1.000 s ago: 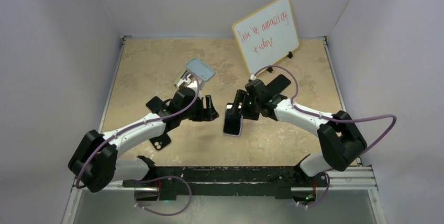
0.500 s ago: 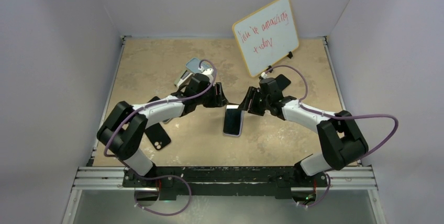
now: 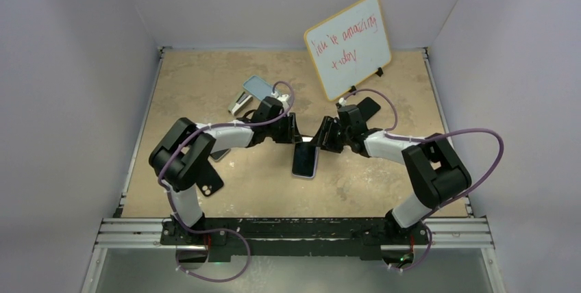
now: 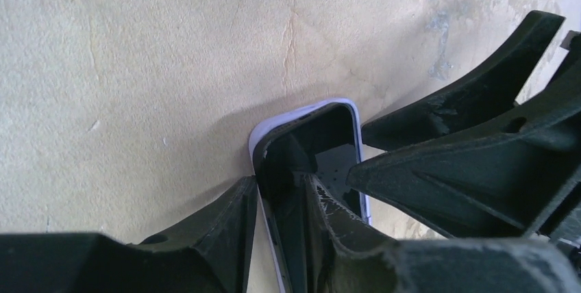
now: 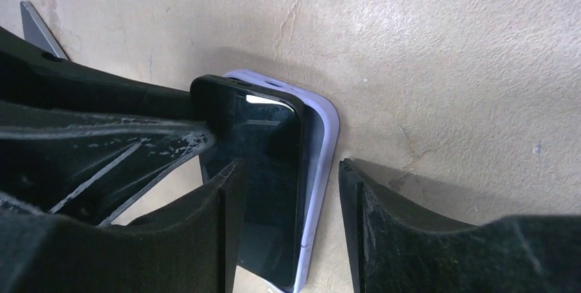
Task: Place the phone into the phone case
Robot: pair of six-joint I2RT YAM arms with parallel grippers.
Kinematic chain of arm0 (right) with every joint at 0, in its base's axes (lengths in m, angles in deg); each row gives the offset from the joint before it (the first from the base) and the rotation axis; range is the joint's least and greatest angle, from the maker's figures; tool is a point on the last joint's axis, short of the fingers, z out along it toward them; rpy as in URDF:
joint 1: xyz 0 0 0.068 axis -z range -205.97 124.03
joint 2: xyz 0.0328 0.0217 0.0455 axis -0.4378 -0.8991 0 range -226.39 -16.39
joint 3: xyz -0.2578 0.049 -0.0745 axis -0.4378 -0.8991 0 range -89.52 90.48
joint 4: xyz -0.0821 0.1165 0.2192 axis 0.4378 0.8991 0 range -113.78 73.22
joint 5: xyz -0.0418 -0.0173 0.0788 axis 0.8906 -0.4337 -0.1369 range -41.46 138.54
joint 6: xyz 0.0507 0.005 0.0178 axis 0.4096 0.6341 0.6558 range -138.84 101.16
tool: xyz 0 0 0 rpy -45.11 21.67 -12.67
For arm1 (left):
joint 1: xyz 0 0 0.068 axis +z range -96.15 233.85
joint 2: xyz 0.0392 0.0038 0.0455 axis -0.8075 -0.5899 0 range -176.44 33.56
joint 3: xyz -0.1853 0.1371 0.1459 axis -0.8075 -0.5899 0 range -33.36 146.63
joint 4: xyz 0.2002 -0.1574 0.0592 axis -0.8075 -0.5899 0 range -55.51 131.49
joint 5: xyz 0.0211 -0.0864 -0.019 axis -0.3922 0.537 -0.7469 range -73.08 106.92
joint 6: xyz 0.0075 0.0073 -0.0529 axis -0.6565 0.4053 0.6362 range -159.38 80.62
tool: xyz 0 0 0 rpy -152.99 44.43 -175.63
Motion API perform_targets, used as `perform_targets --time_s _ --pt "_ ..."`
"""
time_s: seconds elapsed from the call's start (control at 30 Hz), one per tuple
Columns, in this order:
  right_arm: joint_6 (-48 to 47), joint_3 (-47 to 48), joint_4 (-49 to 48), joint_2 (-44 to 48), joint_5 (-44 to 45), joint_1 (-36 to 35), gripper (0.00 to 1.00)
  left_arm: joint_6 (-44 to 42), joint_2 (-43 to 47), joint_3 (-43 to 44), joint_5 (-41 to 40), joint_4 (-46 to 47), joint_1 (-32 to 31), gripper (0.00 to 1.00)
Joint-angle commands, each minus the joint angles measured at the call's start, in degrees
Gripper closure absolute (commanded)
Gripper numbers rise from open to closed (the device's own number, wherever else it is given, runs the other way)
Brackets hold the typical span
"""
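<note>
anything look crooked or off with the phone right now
Yes. The phone sits askew in the lilac case. In the right wrist view one corner rides over the rim, and a bare strip of case shows along the other side, so it is not flush.

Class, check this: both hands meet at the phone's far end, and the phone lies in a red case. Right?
No: the case is pale lilac, not red, as the right wrist view shows. The left hand and right hand do meet at the far end of the phone.
</note>
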Motion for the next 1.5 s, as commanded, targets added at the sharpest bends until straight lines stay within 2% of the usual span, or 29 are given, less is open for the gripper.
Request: perform_targets --time_s 0.0,0.17,0.37,0.57,0.73,0.83,0.93,1.0,1.1,1.3,1.47 --pt "-0.84 -0.45 -3.36 -0.55 -0.88 0.34 0.48 -2.46 -1.83 3.59 2.22 1.43 0.34 0.75" --pt "-1.82 -0.47 -5.45 -1.76 -1.23 0.41 0.53 -2.50 -2.30 3.80 4.26 1.87 0.22 0.87" --pt "-2.05 -0.99 -8.38 -2.85 -2.51 0.36 0.55 -1.62 -2.97 4.15 4.41 0.24 -0.53 0.89" --pt "-2.45 0.13 -7.94 -4.23 -1.49 0.41 0.58 -1.28 -4.21 6.99 0.07 -10.11 -1.58 0.89" --pt "-1.89 -1.31 -9.50 -4.67 -1.20 0.41 0.61 -0.53 -2.79 7.64 -2.10 -15.74 -1.55 0.87" --pt "-1.71 -1.41 -9.42 -4.55 -1.95 0.41 0.61 0.67 -1.24 7.10 0.37 -14.85 -1.48 0.84" --pt "-2.12 -0.97 -7.81 -2.84 -2.17 0.37 0.56 1.70 1.11 7.09 2.44 -14.27 -1.22 0.73" --pt "-2.37 -0.77 -6.07 -1.12 -2.08 0.40 0.50 1.53 2.65 7.56 2.26 -15.55 -1.18 0.69" --pt "-3.06 -1.21 -3.13 1.66 -1.11 0.36 0.47 1.05 4.98 7.06 1.17 -17.32 -1.09 0.62" --pt "-1.02 -6.30 -1.89 6.53 -3.78 0.30 0.47 2.15 8.34 0.59 2.34 -14.59 -1.20 0.61" --pt "2.28 -11.16 -4.54 10.08 -5.19 -0.33 0.47 3.12 9.25 -3.85 5.32 -11.28 -1.26 0.66"
